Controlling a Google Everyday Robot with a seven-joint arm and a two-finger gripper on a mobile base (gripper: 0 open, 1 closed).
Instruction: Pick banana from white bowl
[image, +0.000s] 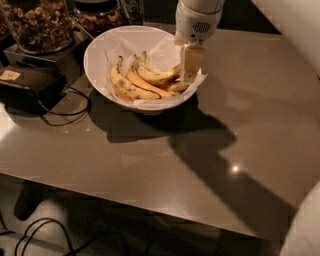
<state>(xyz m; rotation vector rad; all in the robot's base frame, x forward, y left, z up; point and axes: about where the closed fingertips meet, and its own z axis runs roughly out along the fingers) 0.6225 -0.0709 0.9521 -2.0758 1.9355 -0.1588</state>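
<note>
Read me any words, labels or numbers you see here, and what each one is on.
Tan tag on the black box: too blurred to read.
Nut jar, white bowl, and the gripper low in the bowl's right side: no lettering visible.

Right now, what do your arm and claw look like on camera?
The claw, at the right rim of the white bowl, is pale cream and blocky, under a rounded white wrist housing with a small dotted grille. Smooth white arm shells fill the right edge. No arm cables show.
</note>
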